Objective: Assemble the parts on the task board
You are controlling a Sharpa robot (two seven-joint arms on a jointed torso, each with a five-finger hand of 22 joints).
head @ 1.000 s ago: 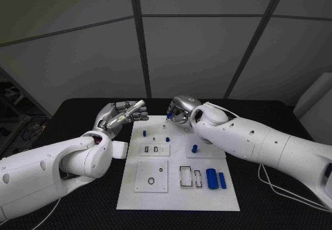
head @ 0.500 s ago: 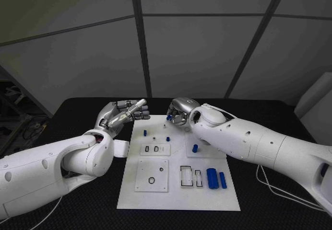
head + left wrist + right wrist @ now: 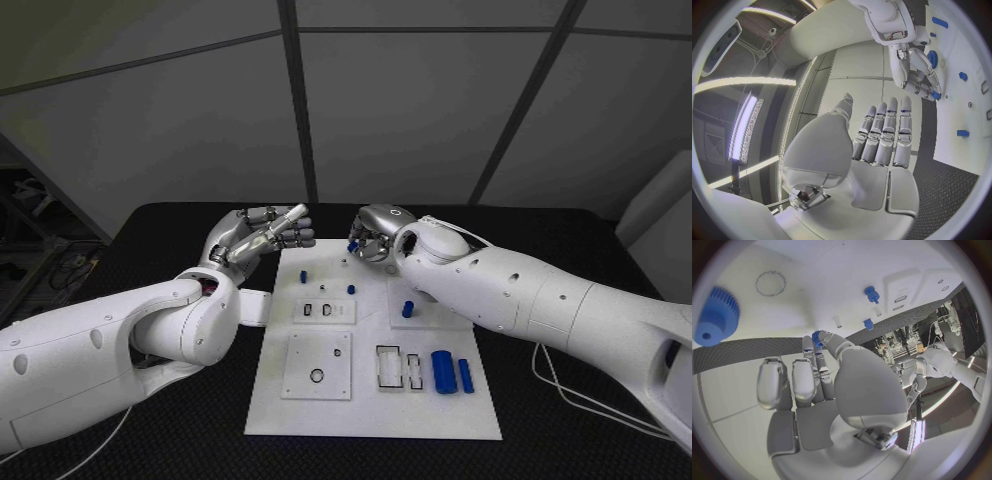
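Note:
The white task board [image 3: 368,405] lies in the middle of the black table. My right hand [image 3: 372,232] hovers over the board's far edge and pinches a small blue part [image 3: 817,336] between thumb and fingertip; the same part [image 3: 935,95] shows at those fingertips in the left wrist view. My left hand [image 3: 264,235] is raised beside the board's far left corner, fingers straight, holding nothing. On the board stand two blue pegs [image 3: 304,275] [image 3: 351,289] and a blue piece [image 3: 407,309]. Two blue cylinders [image 3: 441,371] lie near the right edge. A blue gear [image 3: 717,315] sits close to my right hand.
A small white block [image 3: 255,310] by the board's left edge is part of my left arm. A black ring [image 3: 315,377] and rectangular slots [image 3: 387,367] mark the board's near half. A thin cable [image 3: 555,385] trails on the table at the right.
My left hand has barely moved and its fingers are as open as before. My right hand stays over the board's far edge with the blue part still pinched.

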